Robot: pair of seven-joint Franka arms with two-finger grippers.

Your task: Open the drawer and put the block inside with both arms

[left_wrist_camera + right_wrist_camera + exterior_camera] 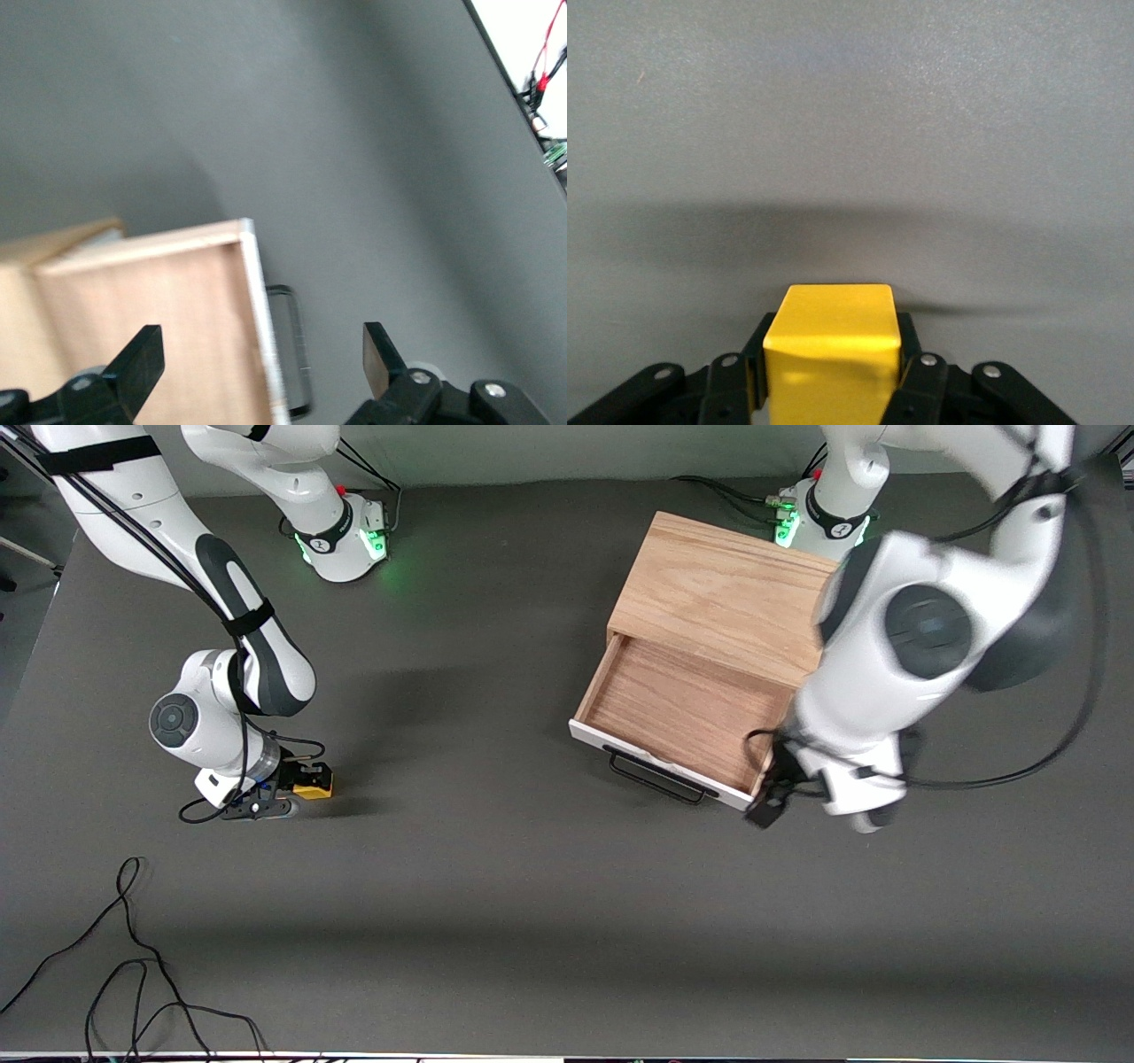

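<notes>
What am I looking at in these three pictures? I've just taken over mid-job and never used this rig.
Two white robot arms work at a grey table. The big picture looks down from across the table; the other two come from cameras on each arm's wrist. The right gripper is shut on the yellow block, low at the table. The drawer of the wooden cabinet is pulled open and empty. The left gripper hangs open over the drawer's front corner. Loose black cables lie nearest the camera.

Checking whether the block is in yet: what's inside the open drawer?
The drawer shows bare wood, no block; its corner under the left arm is covered. The block is in the right gripper.
</notes>
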